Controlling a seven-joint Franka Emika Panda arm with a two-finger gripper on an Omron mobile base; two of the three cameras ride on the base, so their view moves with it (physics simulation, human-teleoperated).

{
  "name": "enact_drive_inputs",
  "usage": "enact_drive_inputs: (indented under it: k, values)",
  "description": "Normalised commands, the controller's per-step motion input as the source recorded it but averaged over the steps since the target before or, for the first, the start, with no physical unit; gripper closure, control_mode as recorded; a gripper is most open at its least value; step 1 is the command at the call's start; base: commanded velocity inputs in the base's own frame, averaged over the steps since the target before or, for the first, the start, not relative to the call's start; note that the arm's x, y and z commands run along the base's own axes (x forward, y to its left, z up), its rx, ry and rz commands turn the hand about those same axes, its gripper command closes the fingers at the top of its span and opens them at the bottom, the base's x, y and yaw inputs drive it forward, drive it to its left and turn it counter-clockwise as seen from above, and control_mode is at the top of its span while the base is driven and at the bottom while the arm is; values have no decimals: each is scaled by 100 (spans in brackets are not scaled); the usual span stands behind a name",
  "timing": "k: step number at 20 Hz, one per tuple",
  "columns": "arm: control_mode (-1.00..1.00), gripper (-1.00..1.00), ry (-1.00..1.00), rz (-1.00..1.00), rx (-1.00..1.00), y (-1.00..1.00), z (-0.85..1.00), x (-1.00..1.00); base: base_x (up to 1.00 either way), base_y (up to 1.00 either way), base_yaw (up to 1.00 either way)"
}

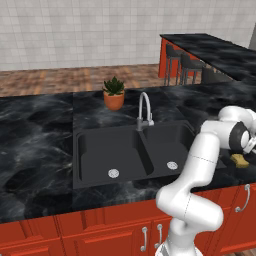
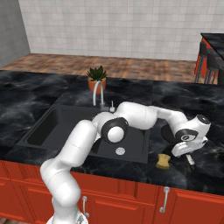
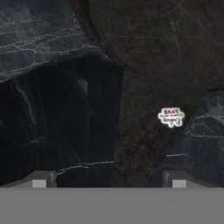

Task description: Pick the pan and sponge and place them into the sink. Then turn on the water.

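The claw (image 3: 109, 181) stands spread wide, holding nothing, straddling the pan's (image 3: 166, 39) handle on the dark bench (image 3: 52, 113). At lower right of the right base view, the sponge (image 2: 164, 161) lies beside the sink (image 2: 48, 131).

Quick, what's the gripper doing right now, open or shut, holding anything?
Gripper: open, holding nothing, fingertips either side of the pan handle.
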Motion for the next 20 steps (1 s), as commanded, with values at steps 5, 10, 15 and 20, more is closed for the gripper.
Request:
enact_drive_inputs:
  k: [5, 10, 15, 20]
  values:
    - [-100, -100, 0, 2, 2, -25, -20, 11, 0, 0, 0]
    - [-100, -100, 0, 2, 2, -27, -22, 7, 0, 0, 0]
    - [-100, -100, -2, 2, -1, 19, -58, -23, 0, 0, 0]
    - [-100, 100, -5, 0, -4, 35, -62, -45, 0, 0, 0]
